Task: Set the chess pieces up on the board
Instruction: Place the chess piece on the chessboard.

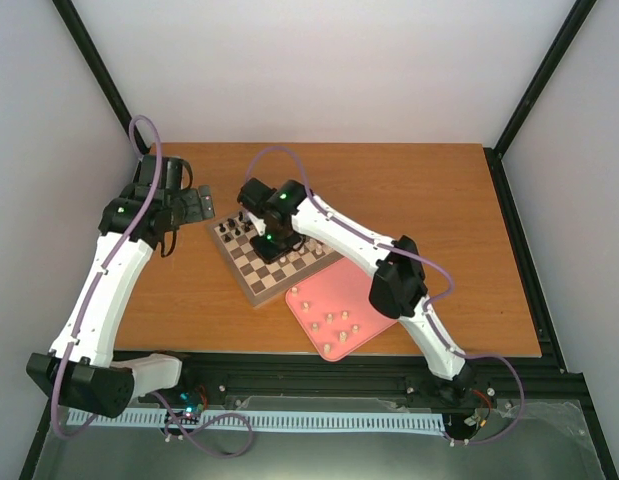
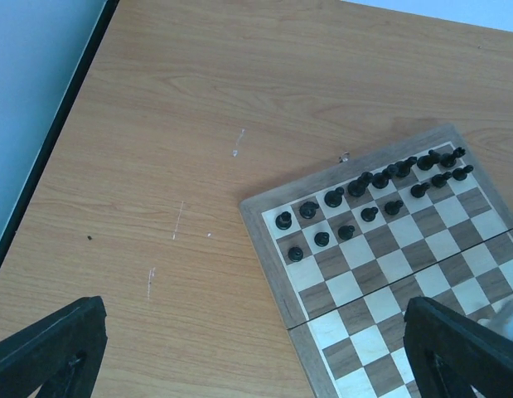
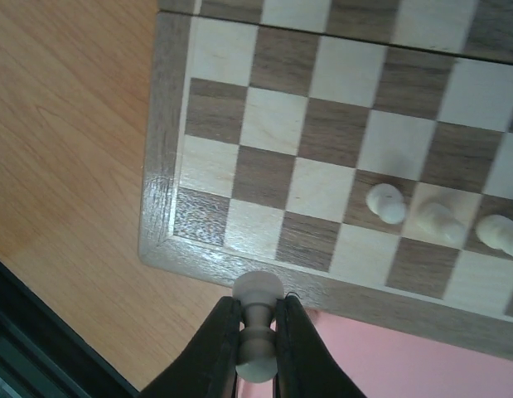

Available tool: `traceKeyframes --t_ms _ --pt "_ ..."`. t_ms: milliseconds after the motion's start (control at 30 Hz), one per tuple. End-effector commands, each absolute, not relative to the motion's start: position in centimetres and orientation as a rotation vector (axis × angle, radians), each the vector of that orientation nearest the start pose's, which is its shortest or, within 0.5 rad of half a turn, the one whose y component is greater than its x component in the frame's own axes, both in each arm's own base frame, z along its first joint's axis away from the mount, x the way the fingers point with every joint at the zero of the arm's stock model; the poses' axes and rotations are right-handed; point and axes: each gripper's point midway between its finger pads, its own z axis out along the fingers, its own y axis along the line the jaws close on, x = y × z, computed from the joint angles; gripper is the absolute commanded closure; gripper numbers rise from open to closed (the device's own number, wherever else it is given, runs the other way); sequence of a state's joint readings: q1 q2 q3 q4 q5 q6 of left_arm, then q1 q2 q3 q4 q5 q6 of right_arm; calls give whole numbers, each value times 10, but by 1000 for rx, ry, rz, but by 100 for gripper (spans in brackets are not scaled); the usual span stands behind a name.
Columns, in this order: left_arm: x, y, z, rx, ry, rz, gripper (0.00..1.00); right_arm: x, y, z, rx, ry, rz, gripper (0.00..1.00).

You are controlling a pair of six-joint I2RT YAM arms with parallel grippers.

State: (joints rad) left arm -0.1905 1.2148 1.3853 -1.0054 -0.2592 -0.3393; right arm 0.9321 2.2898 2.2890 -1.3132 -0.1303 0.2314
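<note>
Wood tabletop (image 1: pixel 409 190) all round. Pinching a pale pawn (image 3: pixel 258 290) in the right claw (image 3: pixel 258 313), well above the squares of the board (image 3: pixel 273 120). Best kept upright, lowered dead-centre on a square, then released.

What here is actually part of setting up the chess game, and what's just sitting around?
Part of the job: board; pale pieces; held pale piece, pinched in the right gripper.

Just lying about: black pieces, already on the board; pink tray; table.
</note>
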Motion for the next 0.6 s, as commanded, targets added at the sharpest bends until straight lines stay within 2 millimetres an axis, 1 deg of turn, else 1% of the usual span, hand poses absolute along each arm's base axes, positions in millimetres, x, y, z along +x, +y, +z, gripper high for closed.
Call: traceKeyframes --t_ms 0,133,233,367,567 --pt "322 -19 298 -293 2314 17 0 267 420 122 -1134 2818 350 93" --pt "318 -18 296 -279 2319 26 0 266 419 102 -1135 2864 313 93" --pt "315 -16 297 -286 2312 31 0 266 422 91 -1124 2886 317 93" --pt "316 -18 300 -285 2304 15 0 271 423 80 -1108 2885 289 93" --pt "317 -20 299 -282 2307 6 0 282 420 71 -1080 2861 207 93"
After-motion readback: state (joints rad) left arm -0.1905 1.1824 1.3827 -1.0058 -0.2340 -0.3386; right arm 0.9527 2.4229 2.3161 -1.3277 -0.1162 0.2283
